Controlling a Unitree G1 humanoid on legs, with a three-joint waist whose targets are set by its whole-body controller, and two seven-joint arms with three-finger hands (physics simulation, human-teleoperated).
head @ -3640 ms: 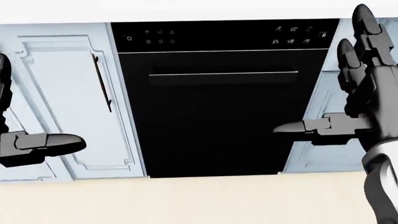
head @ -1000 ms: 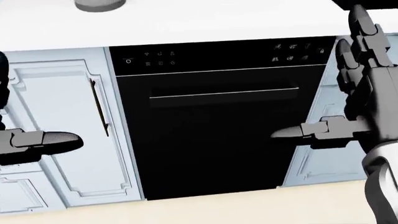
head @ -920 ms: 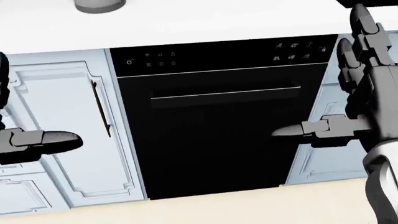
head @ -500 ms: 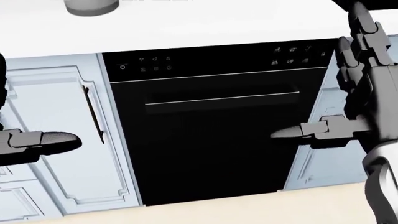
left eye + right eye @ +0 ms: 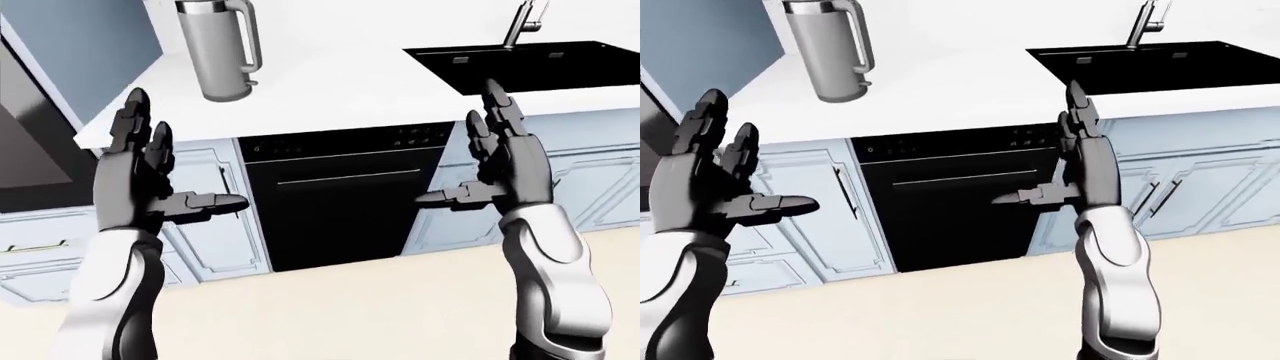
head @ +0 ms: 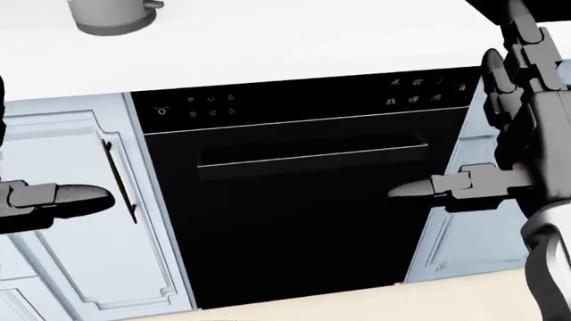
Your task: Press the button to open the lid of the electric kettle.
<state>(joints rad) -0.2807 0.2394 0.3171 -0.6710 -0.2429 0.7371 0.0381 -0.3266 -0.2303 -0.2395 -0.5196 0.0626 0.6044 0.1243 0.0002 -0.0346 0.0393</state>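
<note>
My left hand (image 5: 150, 180) and right hand (image 5: 505, 165) stay raised, fingers spread, holding nothing. My view has moved closer: the dishwasher (image 6: 294, 194) slides lower and the kettle (image 5: 217, 46) shows, upper left on the white tabletop (image 5: 330, 94), still well out of reach.

A home kitchen: a white countertop (image 5: 340, 86) with a black sink (image 5: 540, 66) and faucet (image 5: 517, 22), a built-in black dishwasher (image 5: 335, 199) beneath, pale blue panelled cabinet doors (image 5: 805, 217), and an electric kettle (image 5: 217, 46)
</note>
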